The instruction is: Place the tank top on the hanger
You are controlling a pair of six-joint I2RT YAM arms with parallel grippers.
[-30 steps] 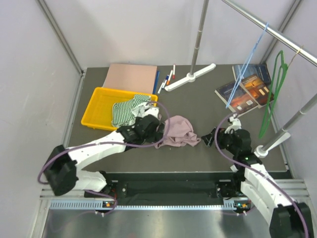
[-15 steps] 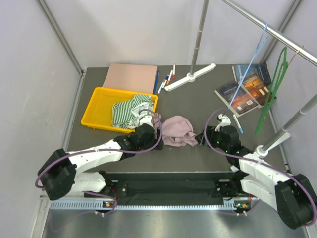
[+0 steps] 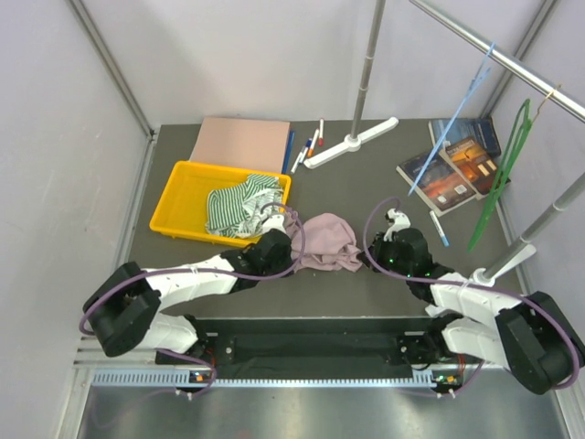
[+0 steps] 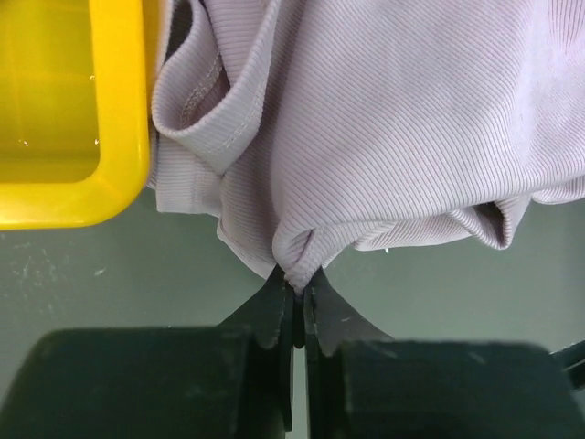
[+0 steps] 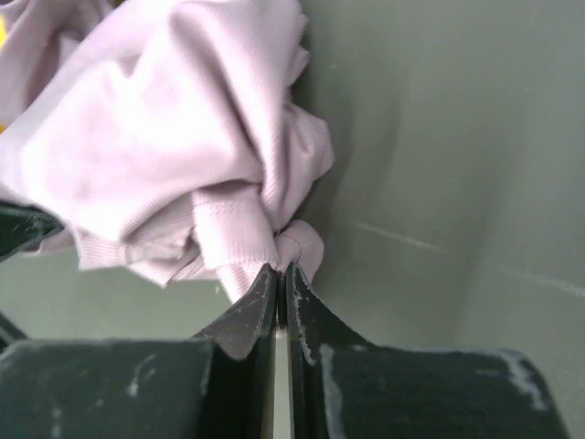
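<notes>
Here the left gripper [image 4: 297, 291] and right gripper [image 5: 280, 274] each clamp an edge of the tank top [image 3: 322, 238], mid-frame on the table [image 3: 366, 183].

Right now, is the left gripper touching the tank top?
Touching. The left wrist view shows the left gripper shut on a pinched fold of the tank top, at its near edge.

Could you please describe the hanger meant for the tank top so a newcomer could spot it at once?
Look to the slanted metal rail crossing the upper right corner. Two hangers hang from it; yours is the light-blue wire hanger, thin and further left, not the thicker green hanger by the wall.
</notes>
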